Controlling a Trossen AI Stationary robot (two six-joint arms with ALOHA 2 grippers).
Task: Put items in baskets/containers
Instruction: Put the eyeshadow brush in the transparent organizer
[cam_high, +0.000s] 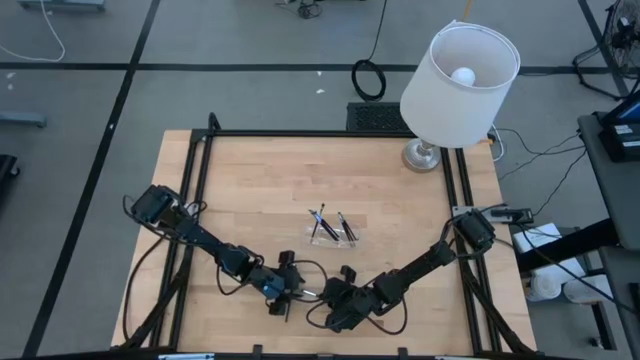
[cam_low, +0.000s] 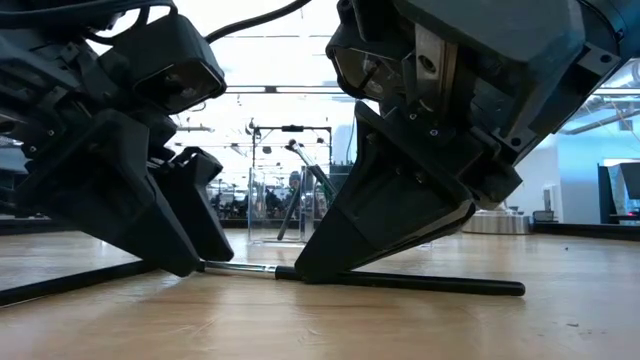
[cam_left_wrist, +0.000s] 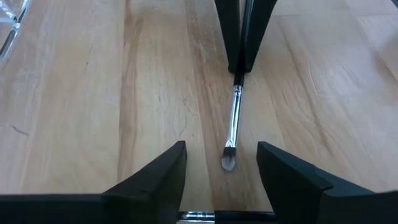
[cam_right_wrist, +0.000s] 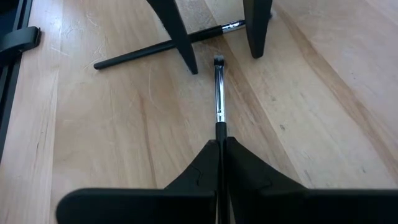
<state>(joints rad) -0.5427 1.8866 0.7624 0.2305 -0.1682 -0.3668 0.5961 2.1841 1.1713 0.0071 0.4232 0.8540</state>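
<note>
Wooden table: clear tray with several dark sticks.

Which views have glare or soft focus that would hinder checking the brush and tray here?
Low view: bright backlight from the room leaves both arms as dark silhouettes, and the clear tray behind them is soft. Left wrist view: even light, brush sharp, its own fingers slightly blurred. High view: the unlit lamp shows no glare on the table.
</note>
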